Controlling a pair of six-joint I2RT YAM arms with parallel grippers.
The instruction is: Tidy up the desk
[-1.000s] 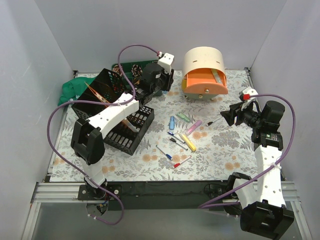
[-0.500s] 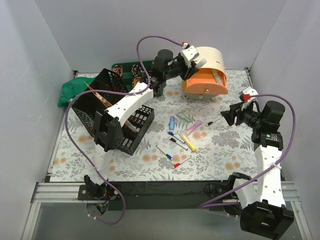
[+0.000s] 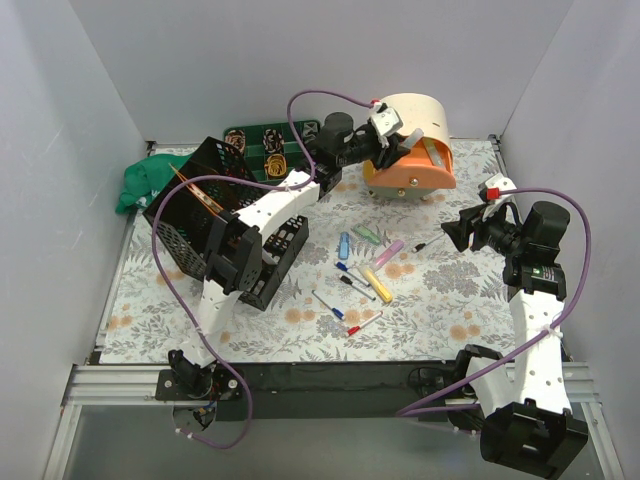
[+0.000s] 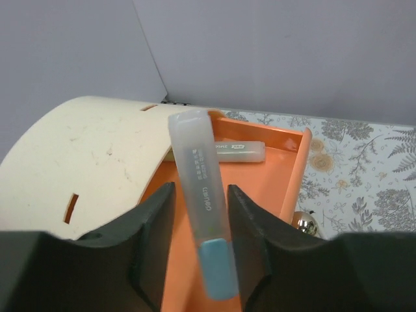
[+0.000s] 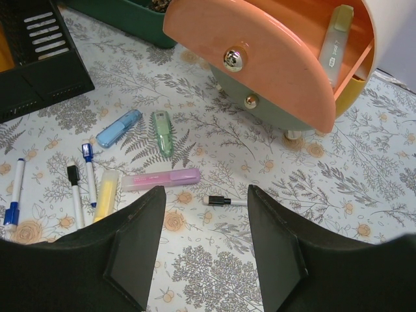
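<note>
The desk (image 3: 450,290) has a pale floral top. My left gripper (image 3: 385,143) is opening to let go of a clear highlighter with a blue cap (image 4: 195,156). The highlighter is tilted over the open orange drawer (image 4: 289,169) of the cream round organizer (image 3: 405,118). Another highlighter (image 4: 237,149) lies in that drawer. My right gripper (image 3: 452,232) is open and empty, hovering above the desk over a small black-capped marker (image 5: 224,201). Blue (image 5: 119,127), green (image 5: 162,132), pink (image 5: 161,179) and yellow (image 5: 107,195) highlighters and several thin markers (image 3: 355,283) lie loose mid-desk.
A black wire-mesh file rack (image 3: 215,225) stands tipped at the left. A green compartment tray (image 3: 262,138) is at the back, and a green cloth (image 3: 140,180) lies at the back left. Grey walls close in three sides.
My left arm has swung from above the file rack and tray rightward to the orange drawer, carrying the highlighter. The right arm has not moved.
</note>
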